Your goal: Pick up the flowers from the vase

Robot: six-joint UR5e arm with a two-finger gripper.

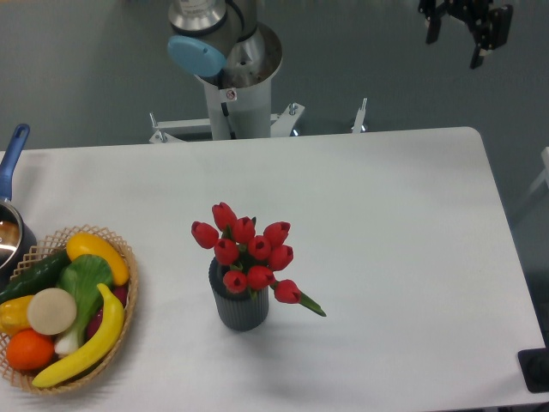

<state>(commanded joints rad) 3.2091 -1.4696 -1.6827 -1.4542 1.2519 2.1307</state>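
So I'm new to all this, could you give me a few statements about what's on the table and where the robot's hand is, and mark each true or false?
1. The flowers stand in the vase. True.
2. The gripper is closed around the tulip stems. False: it hangs at the upper right, beyond the table's far edge, holding nothing.
3. The basket of fruit and vegetables sits at the table's left edge. True.
4. The vase lies tipped on its side. False: it stands upright.
5. One tulip droops low to the right of the bunch. True.
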